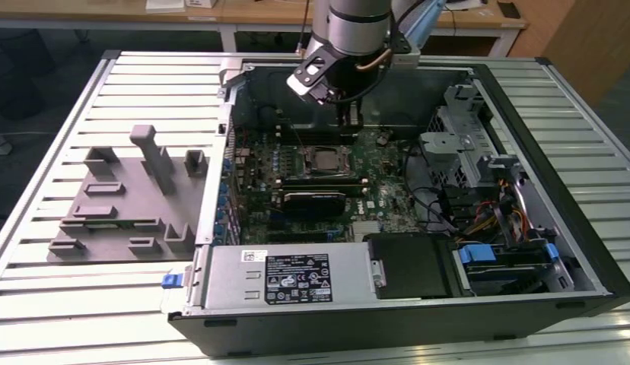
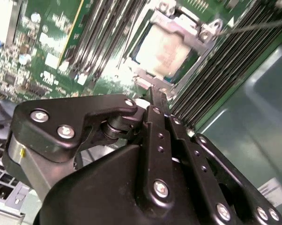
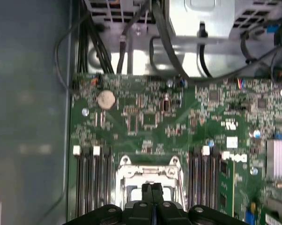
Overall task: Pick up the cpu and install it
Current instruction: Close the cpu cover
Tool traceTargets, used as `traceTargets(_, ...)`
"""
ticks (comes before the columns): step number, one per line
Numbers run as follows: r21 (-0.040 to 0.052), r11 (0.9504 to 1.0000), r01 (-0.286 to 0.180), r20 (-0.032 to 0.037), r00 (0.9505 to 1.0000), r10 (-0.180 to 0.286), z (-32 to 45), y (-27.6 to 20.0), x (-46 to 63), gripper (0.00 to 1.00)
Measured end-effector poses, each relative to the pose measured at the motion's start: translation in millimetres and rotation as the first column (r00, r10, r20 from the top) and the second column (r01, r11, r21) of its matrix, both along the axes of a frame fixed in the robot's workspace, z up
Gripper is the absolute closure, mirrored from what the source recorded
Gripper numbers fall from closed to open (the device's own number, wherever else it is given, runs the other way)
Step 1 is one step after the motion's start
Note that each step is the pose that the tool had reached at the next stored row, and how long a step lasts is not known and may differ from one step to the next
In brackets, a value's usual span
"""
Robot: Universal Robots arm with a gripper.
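The cpu (image 2: 165, 47) sits in the socket (image 2: 205, 33) on the motherboard (image 2: 47, 54).

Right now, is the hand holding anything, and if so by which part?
Nothing is held. The hand has its fingers pressed together with nothing between them, above the cpu, which lies in its socket.

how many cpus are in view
1: the cpu lies in the socket frame on the motherboard, near the gripper. Others could be hidden behind the arm.
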State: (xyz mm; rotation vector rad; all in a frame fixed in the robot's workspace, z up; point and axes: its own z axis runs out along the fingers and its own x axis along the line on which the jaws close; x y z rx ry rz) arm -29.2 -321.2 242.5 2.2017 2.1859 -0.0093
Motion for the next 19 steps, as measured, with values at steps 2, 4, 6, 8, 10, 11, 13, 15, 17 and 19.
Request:
traceTargets(2, 0.0, 1.0, 0.0, 0.0002, 1.0, 0.0, 0.0, 0.0, -4.5, 0.89)
traceTargets(4, 0.0, 1.0, 0.0, 0.0002, 1.0, 0.0, 0.0, 0.0, -7.5, 0.89)
traceTargets(6, 0.0, 1.0, 0.0, 0.0002, 1.0, 0.0, -0.3, 0.0, -9.7, 0.89)
traceTargets(8, 0.0, 1.0, 0.0, 0.0002, 1.0, 0.0, -1.6, 0.0, -10.8, 0.89)
traceTargets(10, 0.0, 1.0, 0.0, 0.0002, 1.0, 0.0, -3.0, 0.0, -11.8, 0.89)
traceTargets(11, 0.0, 1.0, 0.0, 0.0002, 1.0, 0.0, -3.8, 0.0, -12.3, 0.89)
traceTargets(13, 0.0, 1.0, 0.0, 0.0002, 1.0, 0.0, -5.5, -0.1, -13.8, 0.89)
traceTargets(15, 0.0001, 1.0, 0.0, 0.0003, 1.0, 0.0, -7.3, -0.4, -15.1, 0.89)
traceTargets(17, -0.0001, 1.0, 0.0, 0.0001, 1.0, 0.0, -8.8, -1.2, -16.6, 0.89)
traceTargets(19, -0.0001, 1.0, 0.0, 0.0002, 1.0, 0.0, -10.3, -2.4, -17.9, 0.89)
